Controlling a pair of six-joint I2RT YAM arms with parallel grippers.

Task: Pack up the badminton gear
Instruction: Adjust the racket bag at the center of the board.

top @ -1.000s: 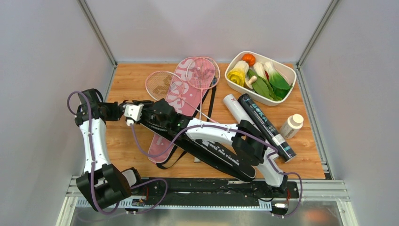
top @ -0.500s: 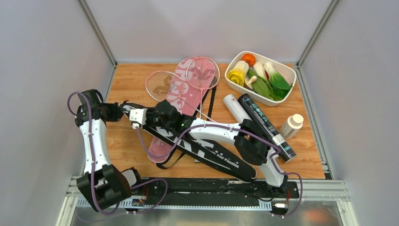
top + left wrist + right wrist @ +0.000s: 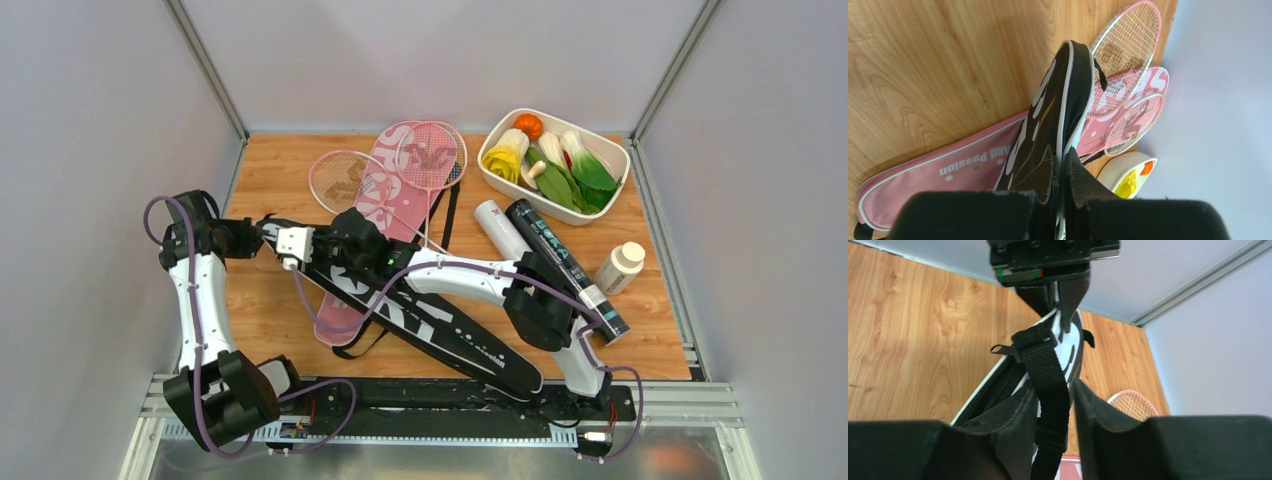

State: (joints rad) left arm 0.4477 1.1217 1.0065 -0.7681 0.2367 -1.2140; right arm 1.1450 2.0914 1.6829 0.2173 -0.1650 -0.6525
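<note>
Top external, black cover (image 3: pixel 430 320) lying diagonally, both fingers (image 3: pixel 300 243) (image 3: pixel 345 250) clamping its far-left end

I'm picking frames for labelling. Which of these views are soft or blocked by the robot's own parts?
Top external: evenly lit and sharp, though the arms cover part of the black cover. Left wrist: blurred dark fingers fill the bottom edge; pink cover and rackets are clear. Right wrist: its fingers are out of focus, the strap sharp.
</note>
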